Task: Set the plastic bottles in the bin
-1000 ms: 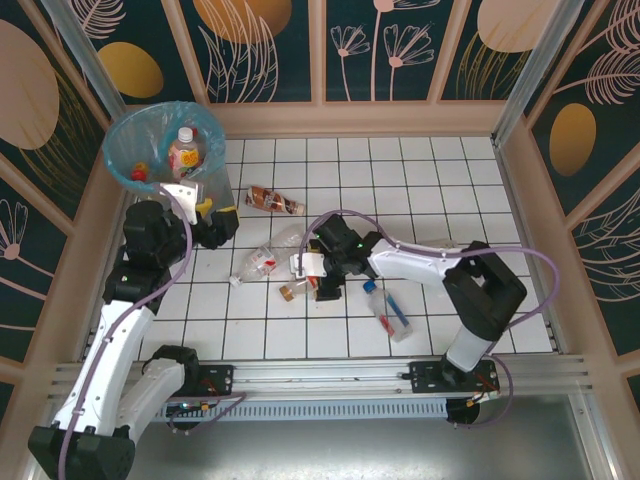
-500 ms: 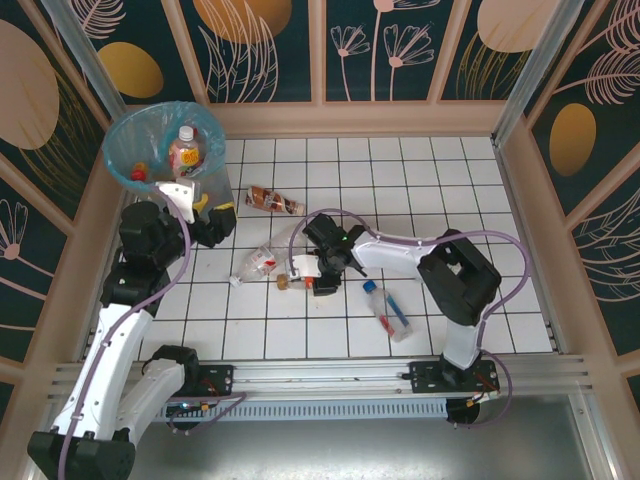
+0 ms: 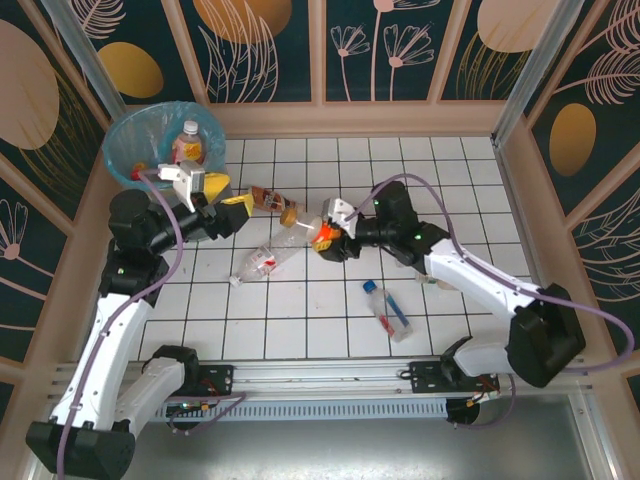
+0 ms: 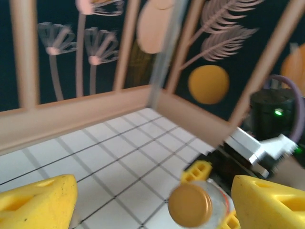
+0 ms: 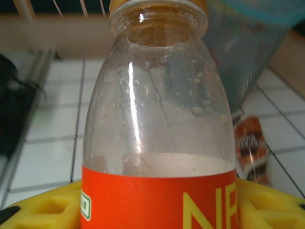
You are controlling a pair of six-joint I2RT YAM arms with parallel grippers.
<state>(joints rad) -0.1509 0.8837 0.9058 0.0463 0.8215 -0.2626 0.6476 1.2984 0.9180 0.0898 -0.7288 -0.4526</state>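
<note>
HAND-OVER AT MID-SURFACE: An orange-labelled bottle [image 5: 159, 143] hangs clear of the white tiled surface [image 3: 450, 180]. The yellow fingers [image 5: 43, 210] of the right claw [image 3: 328, 236] clamp it at the label. It points cap-first at the left claw [image 3: 228, 194], which is spread wide and holds nothing. From the left wrist, the orange cap [image 4: 189, 205] shows low between that claw's two fingers and appears to touch neither.

The set-up reads as a pass. The bin [image 3: 120, 150] stands in the far left corner just behind the left arm, a long stretch for the right one. A second bottle [image 3: 188, 145] stands upright inside its blue liner.

Three others lie on the tiles:
- a brown-labelled bottle [image 3: 268, 198] just beside the left claw
- a clear bottle [image 3: 262, 262] below the hanging one
- a blue-capped bottle [image 3: 387, 308] nearer the right arm's base

The right arm reaches from its base at the near edge, elbow out to the right and forearm slanting up and left toward the centre. The left arm rises along the left wall and folds at the elbow. Its wrist is turned rightward, so the claw faces the offered cap with the bin at its back.
</note>
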